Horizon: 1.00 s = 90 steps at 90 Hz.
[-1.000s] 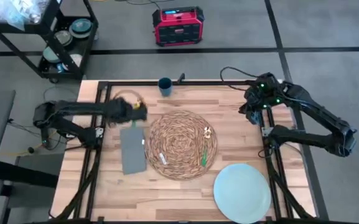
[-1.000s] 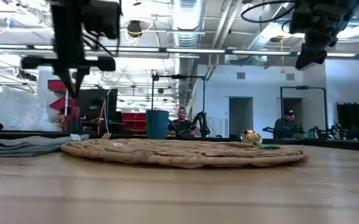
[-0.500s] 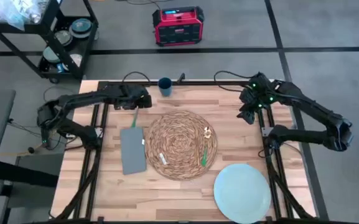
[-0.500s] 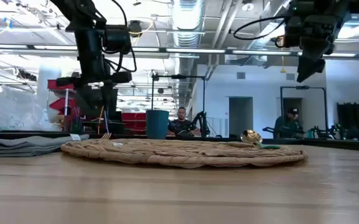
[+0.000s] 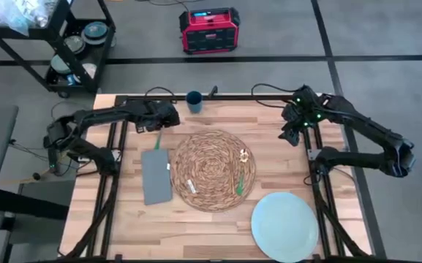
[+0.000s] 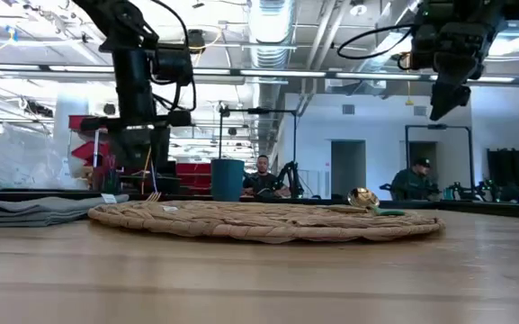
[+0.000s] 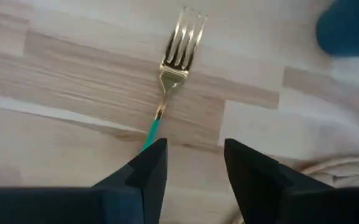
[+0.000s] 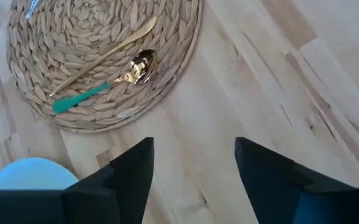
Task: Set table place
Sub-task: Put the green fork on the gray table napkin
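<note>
Fingers apart on both grippers, high view had left gripper (image 5: 157, 128) over table (image 5: 123, 226) by napkin (image 5: 156, 177), mat (image 5: 212, 169) mid-table, right gripper (image 5: 289, 135) waiting at the right edge, left wrist showed fork (image 7: 170, 74) lying just past its fingers (image 7: 148, 168), right wrist caught spoon (image 8: 101, 84) on the mat.

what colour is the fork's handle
Teal green, below a gold neck and tines; the fork shows best in the left wrist view, lying on the table.
</note>
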Motion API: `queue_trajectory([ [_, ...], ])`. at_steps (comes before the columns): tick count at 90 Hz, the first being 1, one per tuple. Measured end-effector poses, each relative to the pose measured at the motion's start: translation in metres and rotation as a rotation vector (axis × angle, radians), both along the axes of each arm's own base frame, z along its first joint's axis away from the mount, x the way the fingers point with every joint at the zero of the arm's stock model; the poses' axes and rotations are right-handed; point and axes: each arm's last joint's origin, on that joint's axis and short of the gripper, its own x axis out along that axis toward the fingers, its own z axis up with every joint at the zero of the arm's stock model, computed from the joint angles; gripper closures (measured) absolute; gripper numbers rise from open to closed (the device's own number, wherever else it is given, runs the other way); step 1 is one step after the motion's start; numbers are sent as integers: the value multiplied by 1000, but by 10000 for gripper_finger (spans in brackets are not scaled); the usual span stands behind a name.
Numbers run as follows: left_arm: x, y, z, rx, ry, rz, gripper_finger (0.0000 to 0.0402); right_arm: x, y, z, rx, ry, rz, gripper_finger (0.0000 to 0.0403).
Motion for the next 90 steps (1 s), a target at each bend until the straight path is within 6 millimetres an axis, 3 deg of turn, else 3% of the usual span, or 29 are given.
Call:
queue_trajectory([
  [37,-7,9,-1,6,95,-212,260,-1,1,0,-7,4,21,191],
  [60,-22,1,-35,-132,67,-205,260,-1,1,0,-8,4,24,191],
  [90,-24,10,-50,-73,9,-182,260,0,0,0,-12,-1,24,191],
])
